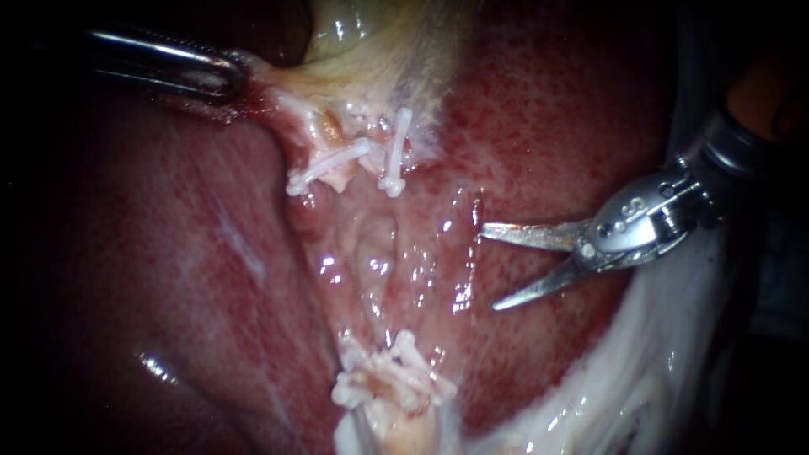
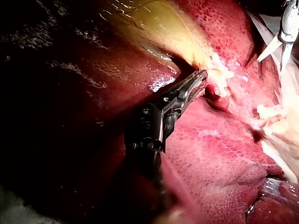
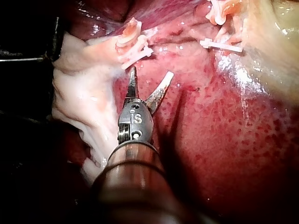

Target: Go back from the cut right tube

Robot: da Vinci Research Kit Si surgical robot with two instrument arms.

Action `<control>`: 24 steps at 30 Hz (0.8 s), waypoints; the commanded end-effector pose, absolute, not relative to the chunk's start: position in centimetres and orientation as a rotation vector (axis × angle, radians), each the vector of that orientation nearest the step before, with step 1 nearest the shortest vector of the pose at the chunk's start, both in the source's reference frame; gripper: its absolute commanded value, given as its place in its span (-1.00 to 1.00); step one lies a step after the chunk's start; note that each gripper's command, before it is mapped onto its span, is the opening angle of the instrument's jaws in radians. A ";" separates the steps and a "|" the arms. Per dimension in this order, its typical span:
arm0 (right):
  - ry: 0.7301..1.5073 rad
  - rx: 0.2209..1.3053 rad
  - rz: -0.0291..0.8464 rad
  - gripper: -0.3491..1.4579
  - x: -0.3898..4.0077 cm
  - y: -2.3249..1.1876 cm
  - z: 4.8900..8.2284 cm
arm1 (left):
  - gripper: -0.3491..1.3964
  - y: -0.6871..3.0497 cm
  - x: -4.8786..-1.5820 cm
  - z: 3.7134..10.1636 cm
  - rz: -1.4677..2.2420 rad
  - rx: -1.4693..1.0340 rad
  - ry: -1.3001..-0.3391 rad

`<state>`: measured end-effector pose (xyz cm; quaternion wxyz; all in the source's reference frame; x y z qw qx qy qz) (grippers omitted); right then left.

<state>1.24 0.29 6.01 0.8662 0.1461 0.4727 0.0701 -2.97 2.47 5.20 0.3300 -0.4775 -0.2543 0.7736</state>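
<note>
The step in hand is the retreat itself. The slim silver right instrument (image 1: 490, 266), tipped with two thin pointed blades, hangs over the wet red bed, just to the right of the gap between the two groups of clips. Its blades stand apart with nothing between them. The cut right tube is, by my reading, the pale end under the upright white plastic clip (image 1: 396, 156), just below the yellowish glistening gallbladder (image 1: 379, 42). Its other end should lie in the lower cluster of white clips (image 1: 392, 379), though I cannot tell which clip there is its own. The next move calls for drawing the shaft back out toward the right, with the blades still apart, I judge, and so that their points miss the mottled dark-red liver (image 1: 168, 253). The dark metal left instrument (image 1: 232, 76) reaches in flat from the left, its jaws clamped on the gallbladder's pale edge, holding it taut
</note>
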 end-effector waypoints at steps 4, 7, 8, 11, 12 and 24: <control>0.991 0.310 0.147 0.99 1.22 0.29 6.01 | -1.00 2.42 -3.04 5.25 2.025 -1.249 -0.663; 0.991 0.310 0.146 0.99 1.21 0.29 6.00 | -1.00 2.35 -3.14 5.33 2.031 -1.253 -0.672; 0.991 0.311 0.146 0.99 1.21 0.29 6.00 | -1.00 2.31 -3.19 5.38 2.031 -1.258 -0.673; 0.992 0.311 0.145 0.99 1.19 0.29 6.00 | -1.00 2.22 -3.31 5.53 2.050 -1.252 -0.685; 0.992 0.311 0.145 0.99 1.19 0.29 6.00 | -1.00 2.20 -3.34 5.57 2.060 -1.255 -0.689; 0.992 0.312 0.145 0.99 1.17 0.29 5.99 | -1.00 2.16 -3.41 5.68 2.064 -1.242 -0.702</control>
